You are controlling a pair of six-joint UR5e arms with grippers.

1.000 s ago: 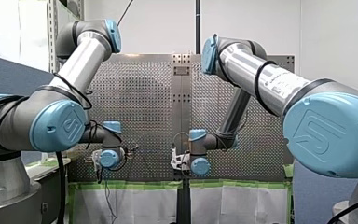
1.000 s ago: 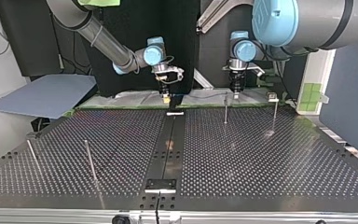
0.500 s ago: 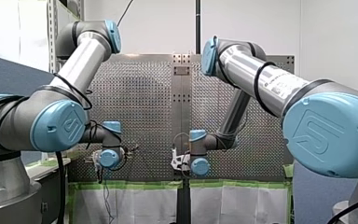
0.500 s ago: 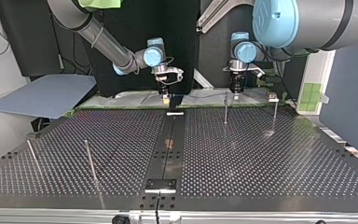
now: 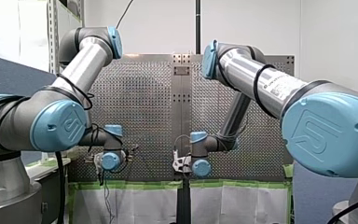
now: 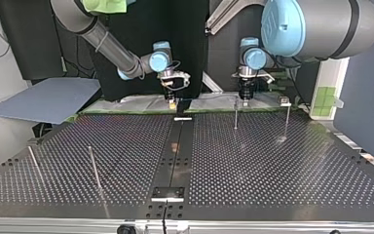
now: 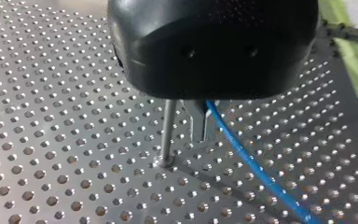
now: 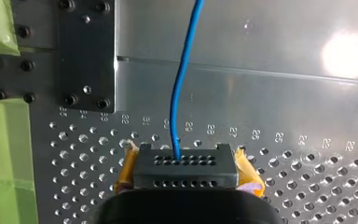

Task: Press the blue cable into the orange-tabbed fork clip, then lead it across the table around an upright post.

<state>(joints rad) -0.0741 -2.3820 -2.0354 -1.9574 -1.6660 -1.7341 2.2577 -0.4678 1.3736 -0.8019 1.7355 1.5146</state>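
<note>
thin upright posts (image 6: 94, 168) stand on the perforated table (image 6: 272, 165)

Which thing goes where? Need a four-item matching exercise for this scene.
Things:
1 thin blue cable
2 slim upright metal post
3 bright green tape strip
4 flat grey-blue sheet

Places:
A planted in a hole of the perforated metal table
B rising from my right gripper
C beside the table, at the top view's left
D along the table's edge

Pairs: 1-B, 2-A, 3-D, 4-C
</note>
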